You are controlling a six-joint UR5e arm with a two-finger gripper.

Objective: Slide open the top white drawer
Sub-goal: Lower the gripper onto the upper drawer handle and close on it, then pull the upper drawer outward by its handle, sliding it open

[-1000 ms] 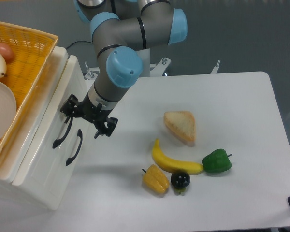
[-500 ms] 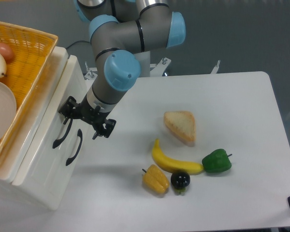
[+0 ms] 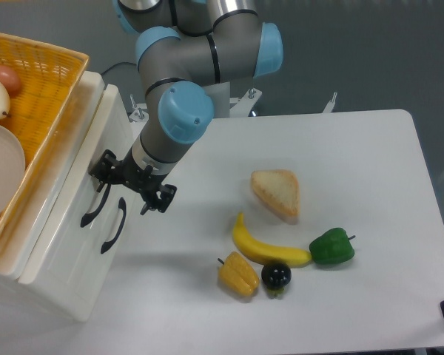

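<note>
The white cabinet stands at the left with its front facing right. The top white drawer [image 3: 72, 185] looks closed, and its black curved handle [image 3: 91, 209] sits left of the lower drawer's handle [image 3: 112, 226]. My gripper [image 3: 123, 192] points down and left at the drawer fronts, with its jaws spread apart. One finger [image 3: 101, 167] is at the upper end of the top handle; I cannot tell whether it touches. The other finger [image 3: 158, 198] hangs over the table to the right. Nothing is held.
A yellow woven basket [image 3: 55, 70] with a plate and fruit rests on the cabinet. On the white table lie a bread slice [image 3: 277, 192], a banana [image 3: 266, 250], a green pepper [image 3: 331, 247], a yellow pepper [image 3: 238, 275] and a dark round fruit [image 3: 276, 275].
The gripper has hardly moved. The drawers have not moved.
</note>
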